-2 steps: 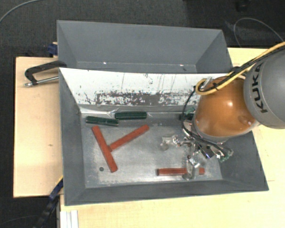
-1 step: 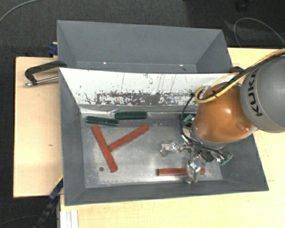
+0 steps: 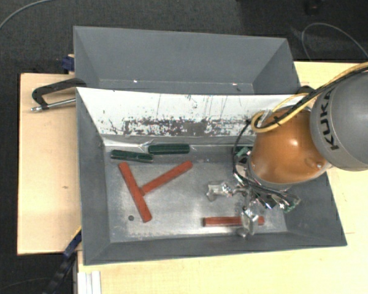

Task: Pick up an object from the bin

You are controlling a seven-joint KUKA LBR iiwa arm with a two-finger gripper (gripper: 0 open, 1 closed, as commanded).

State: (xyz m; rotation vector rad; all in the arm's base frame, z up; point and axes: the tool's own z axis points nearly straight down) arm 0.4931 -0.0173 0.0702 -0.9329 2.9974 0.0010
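My gripper (image 3: pixel 233 206) hangs low over the front right of the bin floor, under the orange cover. Its two metal fingers stand apart, so it is open; one fingertip (image 3: pixel 216 192) points left and the other (image 3: pixel 250 221) points toward the front wall. A short flat red bar (image 3: pixel 222 222) lies along the front wall, and the lower fingertip rests on or just above its right end. Nothing sits between the fingers. A red T-shaped piece (image 3: pixel 148 187) lies on the floor to the left, apart from the gripper.
Two dark green elongated pieces (image 3: pixel 131 156) (image 3: pixel 169 148) lie end to end against the back wall at the left. The arm and its cover hang over the bin's right side. Bare floor lies between the T-shaped piece and the gripper.
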